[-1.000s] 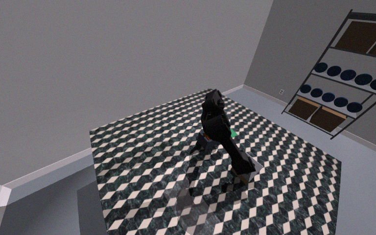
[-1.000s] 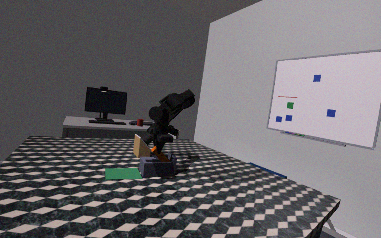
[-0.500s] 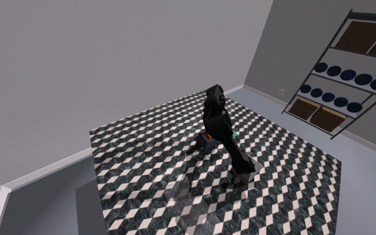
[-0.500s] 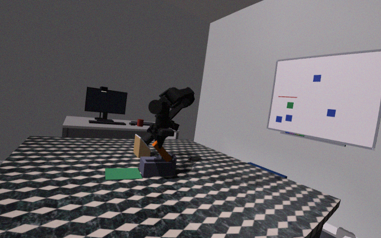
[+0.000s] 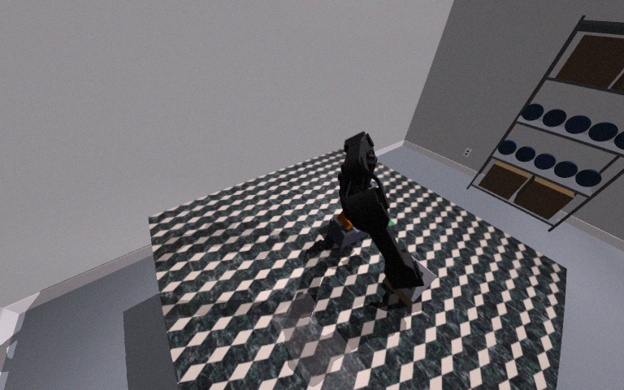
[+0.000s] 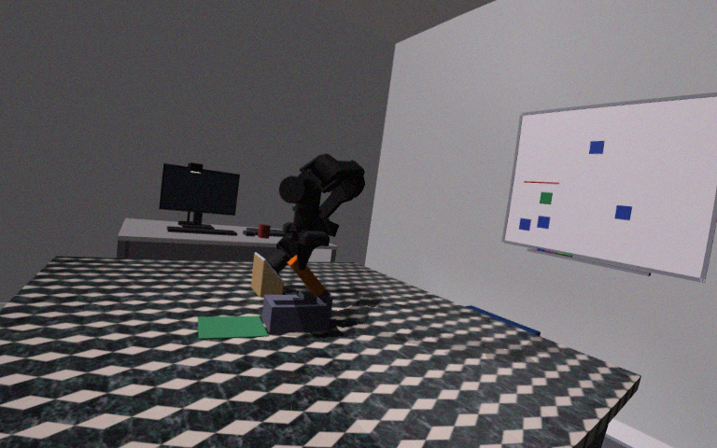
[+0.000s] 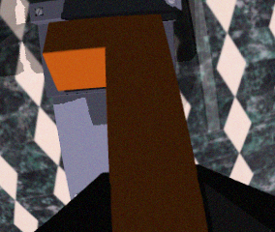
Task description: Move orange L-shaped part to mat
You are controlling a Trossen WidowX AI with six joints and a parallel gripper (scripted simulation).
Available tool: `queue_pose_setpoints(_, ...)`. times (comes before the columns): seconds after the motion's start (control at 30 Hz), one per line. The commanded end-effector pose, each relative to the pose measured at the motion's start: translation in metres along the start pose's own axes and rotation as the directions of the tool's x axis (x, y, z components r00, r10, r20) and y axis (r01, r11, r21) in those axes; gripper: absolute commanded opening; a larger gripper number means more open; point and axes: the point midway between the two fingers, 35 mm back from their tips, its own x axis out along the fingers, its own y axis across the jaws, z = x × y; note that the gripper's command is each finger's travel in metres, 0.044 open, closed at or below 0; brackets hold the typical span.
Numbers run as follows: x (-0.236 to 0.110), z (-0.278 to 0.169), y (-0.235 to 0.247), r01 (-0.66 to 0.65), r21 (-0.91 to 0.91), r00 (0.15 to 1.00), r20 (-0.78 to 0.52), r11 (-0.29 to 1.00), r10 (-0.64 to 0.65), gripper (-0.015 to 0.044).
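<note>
Between the fingers: the claw (image 6: 294,256) is clenched on the raised end of the orange L-shaped part (image 6: 308,277), which slants down and away from it.
Part position: its lower, L-shaped end looks to reach the grey tray (image 6: 296,314) at or just inside the pocket — whether it has cleared the rim I cannot tell.
Wrist view: the orange L-shaped part (image 7: 152,149) runs straight out from the claw, mostly in shadow, with one lit orange patch on the foot of the L; tray below it.
Step in hand: the lift-out, judged from the steep tilt and the firm pinch; pressing and pinching look done.
Next move calls for: raising until the far end is free of the pocket, then carrying sideways to the green mat (image 6: 231,326), which lies beside the tray and well below the claw.
Also needed: levelling the part so it lands flat, top side up, before letting go.
Risk: the low end catching on the pocket wall and twisting in the grip.
Counts: one arm, one claw, one orange part, one tray, one mat — plus one tan wedge-shaped block (image 6: 265,275) behind the tray.
</note>
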Motion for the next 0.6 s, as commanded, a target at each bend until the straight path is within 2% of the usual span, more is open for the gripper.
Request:
queue_pose_setpoints(0.0, -0.004, 0.0, -0.001, 0.001, -0.01, 1.0, -0.007, 1.0, -0.001, 0.0)
queue_pose_setpoints(0.27, -0.008, -0.004, -0.001, 0.001, -0.01, 1.0, -0.007, 1.0, -0.001, 0.0)
queue_pose_setpoints(0.57, -0.004, -0.049, 0.004, 0.001, -0.01, 1.0, -0.009, 1.0, -0.001, 0.0)
